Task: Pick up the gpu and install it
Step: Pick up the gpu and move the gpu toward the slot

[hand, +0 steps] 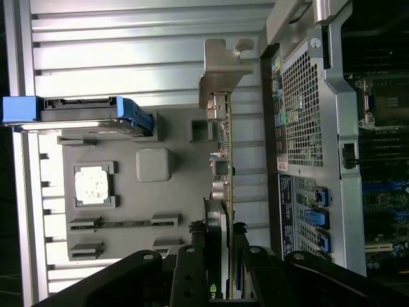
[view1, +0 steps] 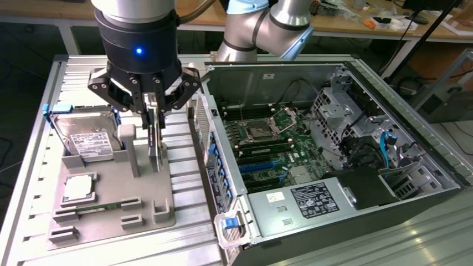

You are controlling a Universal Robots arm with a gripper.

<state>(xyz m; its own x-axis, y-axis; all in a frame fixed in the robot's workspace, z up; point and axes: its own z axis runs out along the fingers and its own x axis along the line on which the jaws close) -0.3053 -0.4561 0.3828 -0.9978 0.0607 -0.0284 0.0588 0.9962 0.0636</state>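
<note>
Step in hand: pick-up, install not begun. Thin green circuit card with silver end bracket, the gpu (hand: 225, 160), stands on edge at grey moulded tray (view1: 111, 219), beside open black computer case (view1: 414, 194); seated or lifted, cannot tell. Black gripper (hand: 225, 230) part-closed, pinching the gpu's upper edge. Judged: next move needs straight upright pull, bracket clear of case wall.

Nothing here can be read for certain. The white label on the hard drive (view1: 87, 138), at the tray's (view1: 148, 194) far corner on the exterior view's left, carries print too fine to make out. So do the black label (view1: 314, 200) and white sticker (view1: 279, 215) on the power supply (view1: 369, 185) in the computer case's (view1: 421, 144) near corner. A small green mark on the gpu (hand: 220, 77) is illegible.
</note>
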